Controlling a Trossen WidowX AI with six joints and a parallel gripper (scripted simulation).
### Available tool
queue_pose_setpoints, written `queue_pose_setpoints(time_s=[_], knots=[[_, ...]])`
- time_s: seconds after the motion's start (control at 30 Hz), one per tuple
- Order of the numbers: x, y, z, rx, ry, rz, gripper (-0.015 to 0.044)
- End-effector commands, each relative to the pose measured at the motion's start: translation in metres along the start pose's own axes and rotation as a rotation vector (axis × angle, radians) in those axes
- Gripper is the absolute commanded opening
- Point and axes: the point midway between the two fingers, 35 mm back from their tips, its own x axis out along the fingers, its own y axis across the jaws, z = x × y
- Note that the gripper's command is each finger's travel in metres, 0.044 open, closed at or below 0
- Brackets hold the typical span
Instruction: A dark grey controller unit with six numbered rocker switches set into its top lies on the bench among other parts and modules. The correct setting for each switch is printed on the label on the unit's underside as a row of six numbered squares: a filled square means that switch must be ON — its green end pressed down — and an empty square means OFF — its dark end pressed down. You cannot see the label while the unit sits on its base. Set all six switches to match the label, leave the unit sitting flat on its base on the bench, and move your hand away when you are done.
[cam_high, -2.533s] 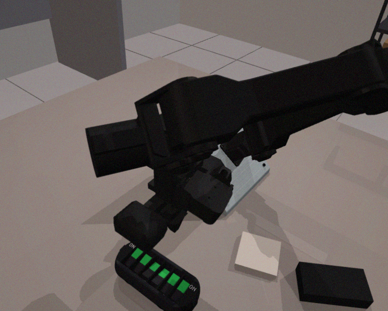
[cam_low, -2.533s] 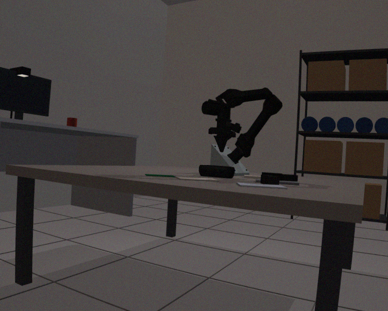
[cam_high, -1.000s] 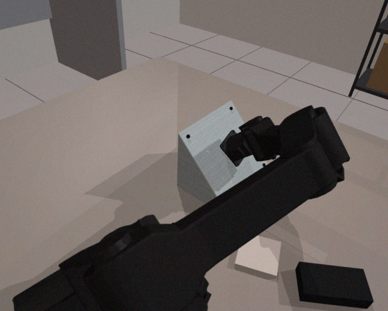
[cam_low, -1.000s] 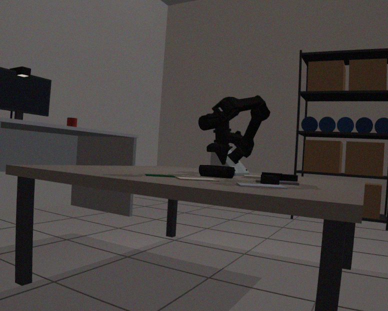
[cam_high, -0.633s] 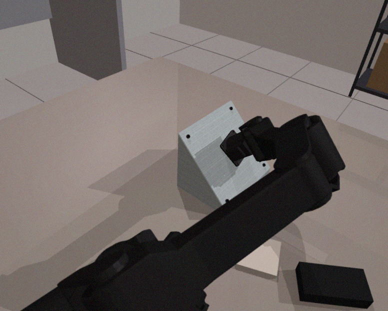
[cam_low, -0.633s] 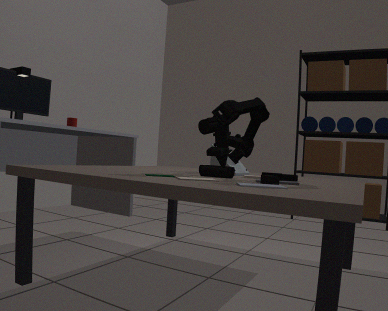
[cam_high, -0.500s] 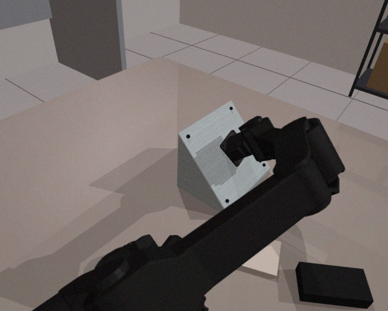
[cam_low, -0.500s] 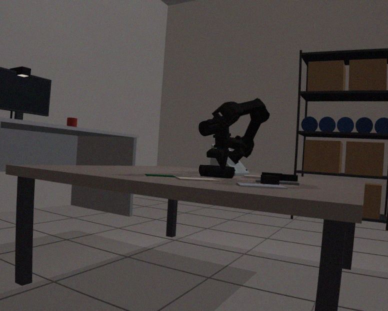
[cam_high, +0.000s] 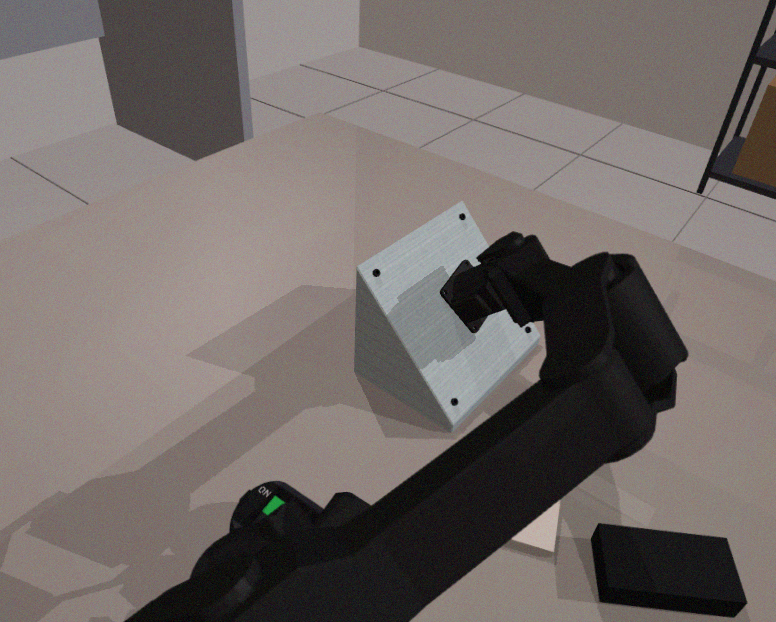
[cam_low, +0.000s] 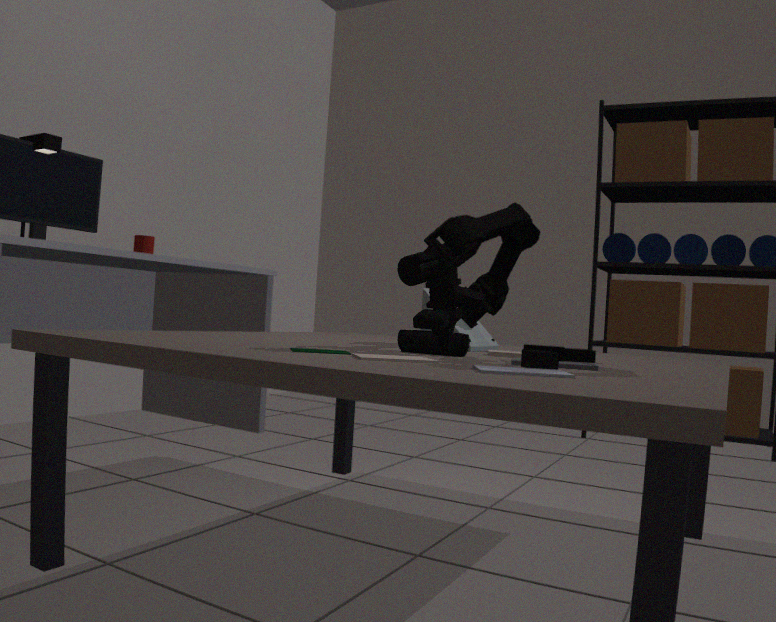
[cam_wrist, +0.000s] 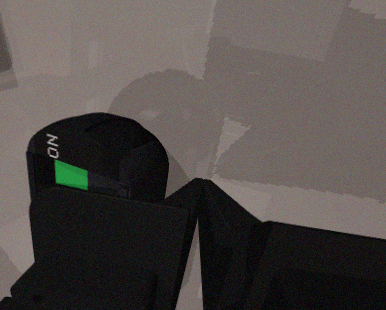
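The dark controller unit (cam_high: 273, 505) (cam_low: 414, 342) (cam_wrist: 102, 132) sits on its base on the bench. In the top view the arm covers most of it. In the wrist view only its end shows, with an ON mark and one switch's green end. The other switches are hidden behind the left finger, and their settings cannot be read. The underside label is out of sight. My gripper (cam_wrist: 201, 186) is shut with nothing between its fingertips. It is low at the unit; whether it touches the unit cannot be told. The top view hides the fingertips behind the arm.
A silver wedge block (cam_high: 414, 249) (cam_low: 478, 336) stands behind the forearm. A black block (cam_high: 667, 563) and a partly hidden pale block (cam_high: 537, 534) lie to the right. The exterior view shows a thin green piece (cam_low: 320, 350) and flat pale plates (cam_low: 393, 357) (cam_low: 523, 371).
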Motion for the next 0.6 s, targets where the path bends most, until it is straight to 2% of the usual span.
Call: queue_pose_setpoints(time_s=[0.0, 0.57], knots=[[0.0068, -0.0010, -0.0005, 0.004, -0.005, 0.004, 0.0000], [0.0092, 0.0032, -0.0004, 0.004, -0.005, 0.005, 0.0000]])
